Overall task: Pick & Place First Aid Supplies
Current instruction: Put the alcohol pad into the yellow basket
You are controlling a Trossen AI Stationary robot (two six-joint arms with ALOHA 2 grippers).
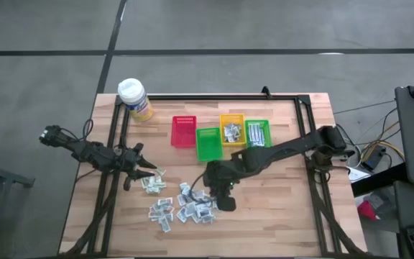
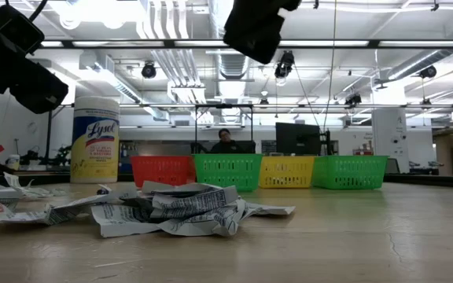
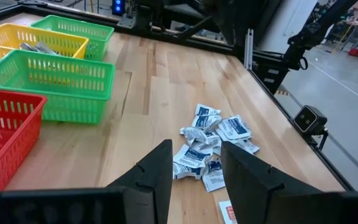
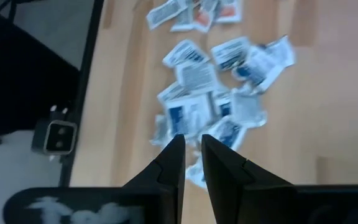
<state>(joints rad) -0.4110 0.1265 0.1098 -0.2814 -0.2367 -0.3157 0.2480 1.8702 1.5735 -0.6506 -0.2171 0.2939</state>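
Hovering over the wooden table [image 1: 279, 216], the right gripper [image 1: 223, 196] hangs well above the pile of first aid packets [image 1: 185, 207] that lies near the front edge. Its fingers [image 4: 166, 163] are almost together, with only a thin gap and nothing between them. The left gripper [image 1: 144, 170] is raised near the left edge, jaws open and empty, beside a few packets. Four small bins [image 1: 221, 134] stand toward the back edge.
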